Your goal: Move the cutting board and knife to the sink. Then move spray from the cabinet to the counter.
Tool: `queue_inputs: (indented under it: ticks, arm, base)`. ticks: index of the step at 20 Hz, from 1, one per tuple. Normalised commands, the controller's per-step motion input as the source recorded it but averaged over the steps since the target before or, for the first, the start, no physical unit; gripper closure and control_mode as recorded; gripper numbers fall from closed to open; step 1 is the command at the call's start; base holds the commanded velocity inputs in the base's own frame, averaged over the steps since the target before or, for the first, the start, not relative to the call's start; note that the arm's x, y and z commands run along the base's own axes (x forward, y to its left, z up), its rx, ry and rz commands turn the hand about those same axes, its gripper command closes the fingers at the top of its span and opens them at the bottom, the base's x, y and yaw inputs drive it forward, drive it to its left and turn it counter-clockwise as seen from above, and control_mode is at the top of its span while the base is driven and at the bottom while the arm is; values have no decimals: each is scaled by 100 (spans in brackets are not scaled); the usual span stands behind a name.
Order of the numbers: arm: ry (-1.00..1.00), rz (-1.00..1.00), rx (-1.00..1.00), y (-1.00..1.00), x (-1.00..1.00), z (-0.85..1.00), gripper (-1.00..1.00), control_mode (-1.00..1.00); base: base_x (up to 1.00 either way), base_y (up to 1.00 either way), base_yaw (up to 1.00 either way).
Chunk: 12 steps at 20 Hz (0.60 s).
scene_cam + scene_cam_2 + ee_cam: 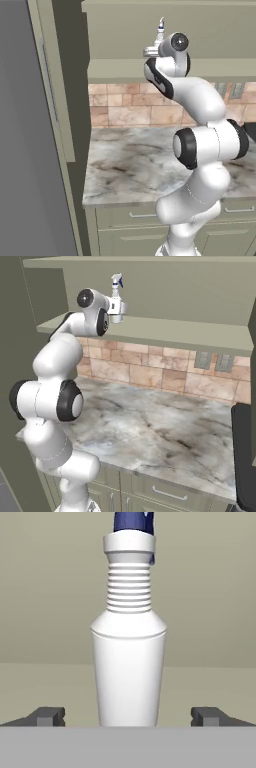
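Sage-green cabinet [165, 331], open shelf above the marble counter [150, 431]. Spray [128, 662] stands upright on the shelf, long axis vertical, dead ahead of the gripper [128, 716], between its spread fingertips; neither touches it yet.

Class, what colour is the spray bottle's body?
White; the spray shows best in the hand view.

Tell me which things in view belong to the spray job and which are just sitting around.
Job:
spray bottle, upright on the shelf
cabinet
marble counter
pincer, open, one finger on each side of the bottle

Just there:
tiled backsplash
wall outlets
drawers
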Motion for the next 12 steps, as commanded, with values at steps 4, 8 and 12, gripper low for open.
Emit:
queue_inputs:
  ticks: [4, 8, 12]
  arm:
    - [0, 0, 0, -1, 13, -2, -100, -100]
    - [0, 0, 0, -1, 12, -3, -100, -100]
    - [0, 0, 0, -1, 12, -2, -100, -100]
  base:
    - [0, 0, 0]
    - [0, 0, 0]
    - [0, 0, 0]
